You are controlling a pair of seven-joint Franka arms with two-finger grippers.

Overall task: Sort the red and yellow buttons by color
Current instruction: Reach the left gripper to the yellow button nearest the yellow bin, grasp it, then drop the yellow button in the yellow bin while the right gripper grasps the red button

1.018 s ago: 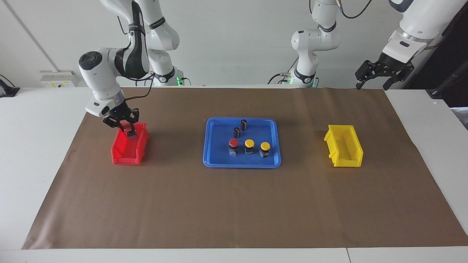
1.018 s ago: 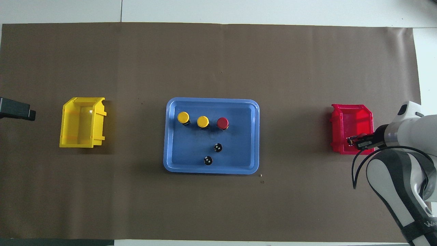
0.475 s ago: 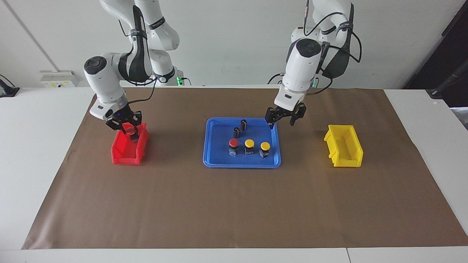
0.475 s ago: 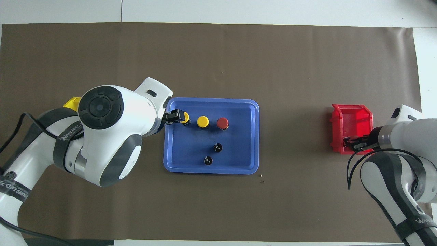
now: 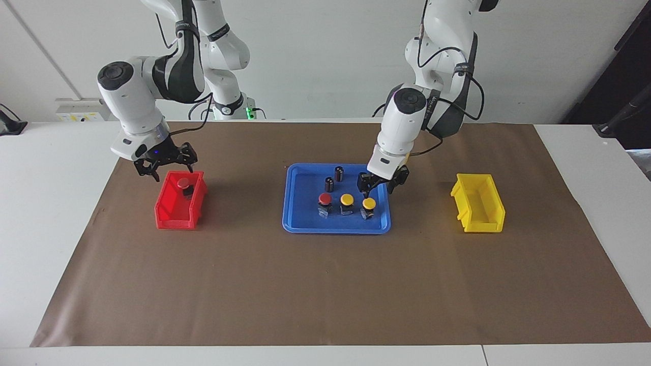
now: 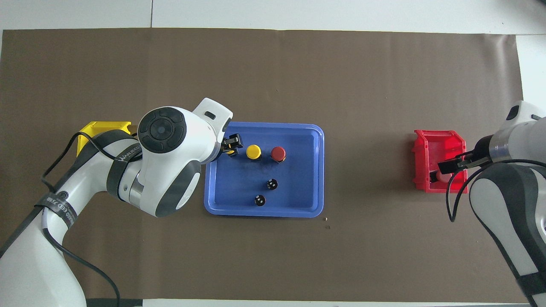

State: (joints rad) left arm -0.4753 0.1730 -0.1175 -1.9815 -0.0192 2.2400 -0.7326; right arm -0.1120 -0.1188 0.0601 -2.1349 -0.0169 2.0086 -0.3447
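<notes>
Facing view: right gripper (image 5: 163, 170) hangs released over the red bin (image 5: 173, 213), one red button (image 5: 185, 186) inside; left gripper (image 5: 377, 184), jaws parted, hovers at twelve o'clock of a yellow button (image 5: 369, 205) on the blue tray (image 5: 300, 223)

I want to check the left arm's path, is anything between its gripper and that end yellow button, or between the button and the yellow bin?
Nothing visible is. The left gripper hangs just above the end yellow button in the blue tray, with nothing between them. Only the tray's low rim and bare brown mat lie between it and the empty yellow bin.
</notes>
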